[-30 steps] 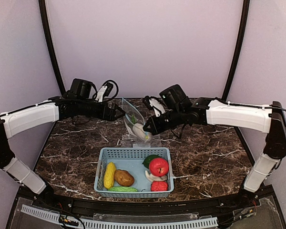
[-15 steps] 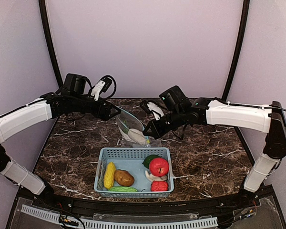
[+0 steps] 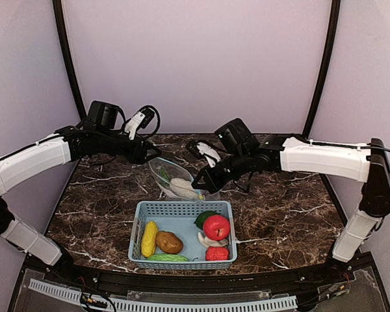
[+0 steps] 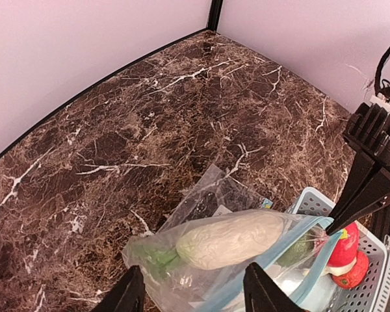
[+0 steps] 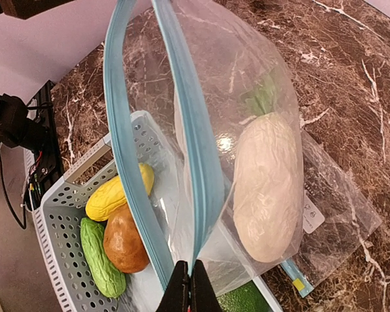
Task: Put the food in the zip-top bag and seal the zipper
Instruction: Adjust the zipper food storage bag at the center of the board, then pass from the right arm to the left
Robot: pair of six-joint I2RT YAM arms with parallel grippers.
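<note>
Right tool [image 5: 189, 278] pinched shut on blue zipper strip of clear, crinkled bag [image 5: 247, 65], just behind perforated plastic basket [image 3: 182, 208]. Bumpy white radish [image 5: 268, 188] lay inside bag. Left tool [image 4: 192, 278]: jaws apart at bag's rim.

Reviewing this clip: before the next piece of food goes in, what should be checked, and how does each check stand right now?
1. Right tool clamped on the bag's zipper strip: ok.
2. White radish inside the bag: ok.
3. Left tool gripping the opposite rim: not ok; its jaws stand apart, astride the bag.
4. Bag mouth spread wide enough: not ok; in the right wrist view the two blue strips run close together.
5. Remaining food within reach: ok; corn, potato and apple lie uncovered in the basket.
6. Zipper sealed: not ok; not yet due.
</note>
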